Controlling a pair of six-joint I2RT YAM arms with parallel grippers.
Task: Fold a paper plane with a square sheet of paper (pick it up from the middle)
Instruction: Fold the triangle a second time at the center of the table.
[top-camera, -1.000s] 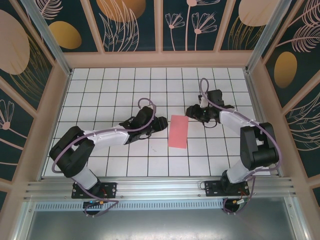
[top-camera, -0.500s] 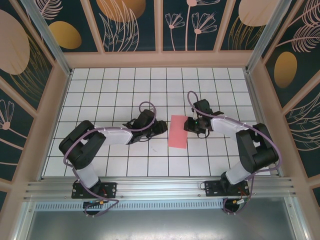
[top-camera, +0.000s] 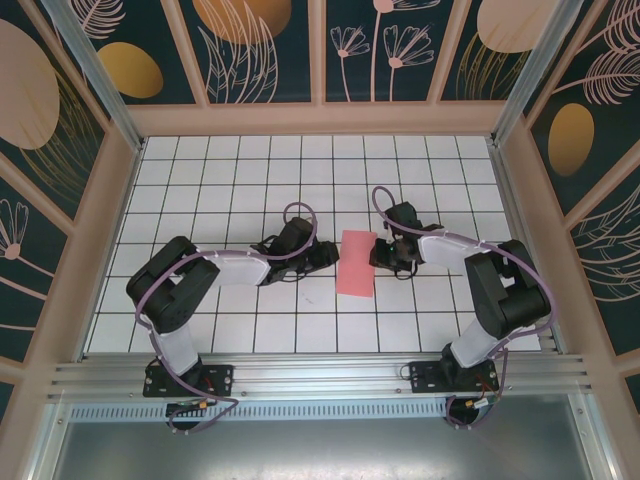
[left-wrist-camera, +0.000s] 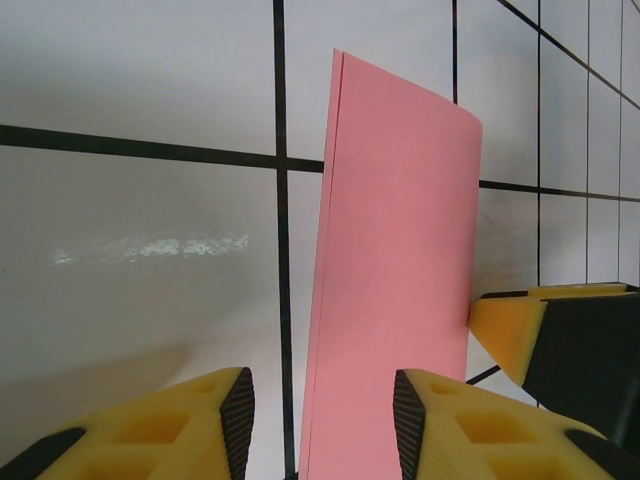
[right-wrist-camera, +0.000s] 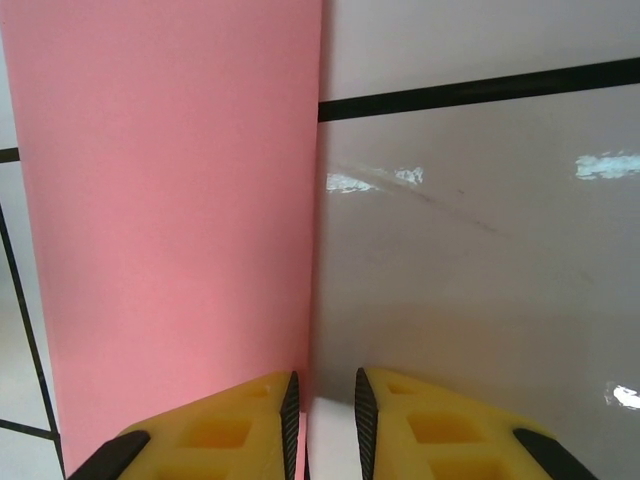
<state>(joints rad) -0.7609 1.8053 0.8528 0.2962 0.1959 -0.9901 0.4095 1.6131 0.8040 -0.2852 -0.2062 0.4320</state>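
Note:
The square sheet of paper (top-camera: 356, 264) lies flat on the white grid table as a salmon-pink rectangle, folded in half with two layers showing along its left edge (left-wrist-camera: 400, 250). My left gripper (top-camera: 328, 255) is low at the paper's left side. It is open (left-wrist-camera: 322, 420), and the paper's left edge runs between its fingers. My right gripper (top-camera: 378, 255) is at the paper's right edge. Its jaws stand a narrow gap apart (right-wrist-camera: 322, 425), the left finger over the pink paper (right-wrist-camera: 170, 220) and the right finger over bare tile. A yellow finger of the right gripper (left-wrist-camera: 510, 325) touches the paper's far side.
The table (top-camera: 230, 190) is white tile with black grid lines, walled by a wooden frame and patterned panels. Both arms lie low across the middle rows, and an aluminium rail (top-camera: 320, 375) runs along the near edge.
My right gripper has come down at the paper's right edge and its jaws have narrowed. My left arm has reached a little lower beside the paper. The paper has stayed in place.

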